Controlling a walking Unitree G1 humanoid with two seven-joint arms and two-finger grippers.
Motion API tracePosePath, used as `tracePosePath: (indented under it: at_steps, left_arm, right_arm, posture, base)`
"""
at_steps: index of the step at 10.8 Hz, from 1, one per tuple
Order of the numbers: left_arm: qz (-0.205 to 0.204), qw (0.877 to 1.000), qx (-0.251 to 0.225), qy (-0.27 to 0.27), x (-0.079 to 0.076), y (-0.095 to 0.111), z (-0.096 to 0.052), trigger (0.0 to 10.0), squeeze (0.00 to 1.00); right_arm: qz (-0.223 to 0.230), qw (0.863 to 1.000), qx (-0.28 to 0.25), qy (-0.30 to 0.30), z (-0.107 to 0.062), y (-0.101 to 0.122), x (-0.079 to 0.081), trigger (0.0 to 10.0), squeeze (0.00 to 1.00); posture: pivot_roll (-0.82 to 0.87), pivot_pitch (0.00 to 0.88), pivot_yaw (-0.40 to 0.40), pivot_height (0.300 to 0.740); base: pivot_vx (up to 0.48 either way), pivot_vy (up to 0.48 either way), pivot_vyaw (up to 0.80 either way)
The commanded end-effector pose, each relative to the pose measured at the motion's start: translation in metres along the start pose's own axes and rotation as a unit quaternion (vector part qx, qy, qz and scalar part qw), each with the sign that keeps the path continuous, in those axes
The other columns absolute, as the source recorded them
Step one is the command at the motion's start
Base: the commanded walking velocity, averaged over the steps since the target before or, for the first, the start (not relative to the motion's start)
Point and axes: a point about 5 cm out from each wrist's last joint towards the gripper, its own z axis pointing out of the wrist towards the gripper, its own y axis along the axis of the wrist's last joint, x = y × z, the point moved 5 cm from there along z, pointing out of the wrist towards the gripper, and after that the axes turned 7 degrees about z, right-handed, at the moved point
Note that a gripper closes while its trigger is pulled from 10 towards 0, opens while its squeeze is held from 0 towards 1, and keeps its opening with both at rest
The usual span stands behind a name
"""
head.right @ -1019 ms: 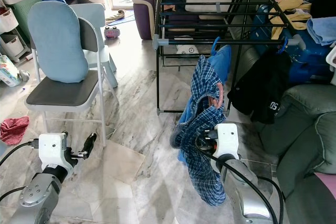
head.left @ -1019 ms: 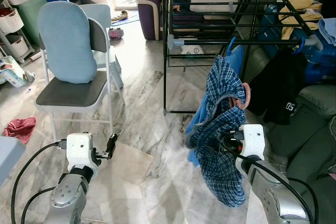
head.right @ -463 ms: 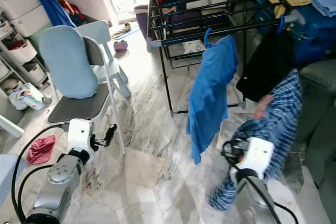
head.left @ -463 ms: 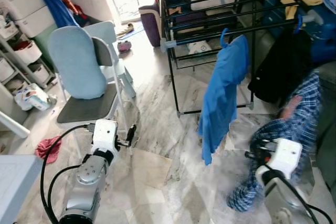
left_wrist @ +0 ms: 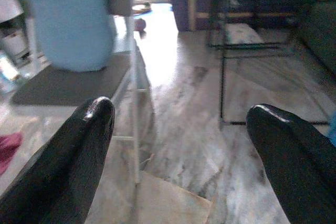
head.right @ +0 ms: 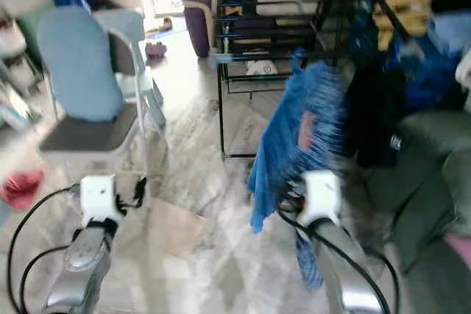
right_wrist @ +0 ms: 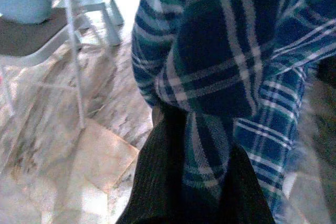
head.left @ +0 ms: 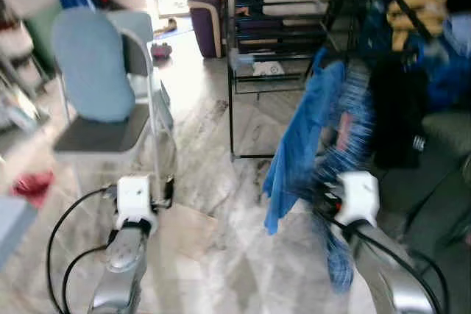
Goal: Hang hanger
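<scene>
All views are blurred by motion. My right gripper (right_wrist: 199, 179) is shut on a blue plaid shirt (head.left: 352, 119) that hangs on a pink hanger (head.left: 344, 129). It holds the shirt up beside a bright blue shirt (head.left: 298, 148), which hangs from the black drying rack (head.left: 294, 5). In the right wrist view the plaid cloth is bunched between the black fingers (right_wrist: 157, 177). My left gripper (left_wrist: 184, 140) is open and holds nothing. It sits low over the marble floor by the chair (head.left: 103, 126).
A folding chair with a pale blue cushion (head.left: 92, 64) stands on the left. A black garment (head.left: 394, 112) hangs on the rack's right side. A grey sofa (head.left: 441, 159) piled with clothes is at the right. A red cloth (head.left: 31, 183) lies on the floor.
The camera has swung and the picture is now blurred. The plaid shirt, low by the sofa half a second ago, is now higher and against the blue shirt at the rack.
</scene>
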Motion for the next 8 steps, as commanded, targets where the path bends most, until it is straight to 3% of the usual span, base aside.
tracePosePath:
  at_steps: [1,2,4,5,6,8]
  left_arm:
    - [-0.002,0.999,-0.026,0.031,0.015,0.013,0.000,10.0,0.00]
    - [-0.002,0.999,-0.030,0.044,0.022,0.015,0.000,10.0,0.00]
    - [0.002,0.999,-0.026,0.027,0.020,0.012,-0.001,10.0,0.00]
    - [0.002,1.000,-0.017,0.021,0.019,0.008,0.000,10.0,0.00]
    - [-0.005,1.000,-0.010,-0.008,0.004,0.008,0.007,10.0,0.00]
    - [-0.008,0.999,-0.018,-0.025,-0.004,0.017,0.013,10.0,0.00]
  right_arm:
    - [-0.013,1.000,0.005,0.023,0.008,0.004,0.010,10.0,0.00]
    - [-0.021,0.999,0.007,0.031,0.015,0.005,0.016,10.0,0.00]
    - [-0.009,0.999,0.010,0.036,0.017,0.002,0.022,10.0,0.00]
    - [-0.010,0.998,0.014,0.056,0.011,0.001,0.031,10.0,0.00]
    - [0.010,0.995,0.048,0.087,-0.003,-0.011,0.041,10.0,0.00]
    - [0.015,0.995,0.069,0.072,-0.010,-0.027,0.036,10.0,0.00]
  posture:
    - [-0.13,0.000,-0.034,0.740]
    - [-0.11,0.000,-0.022,0.740]
    - [-0.15,0.000,0.032,0.740]
    - [-0.19,0.000,0.066,0.740]
    - [-0.21,0.000,0.086,0.740]
    - [-0.22,0.000,0.116,0.740]
  base:
    - [0.000,0.000,0.00]
    - [0.000,0.000,0.00]
    - [0.000,0.000,0.00]
    - [0.000,0.000,0.00]
    - [0.000,0.000,0.00]
    - [0.000,0.000,0.00]
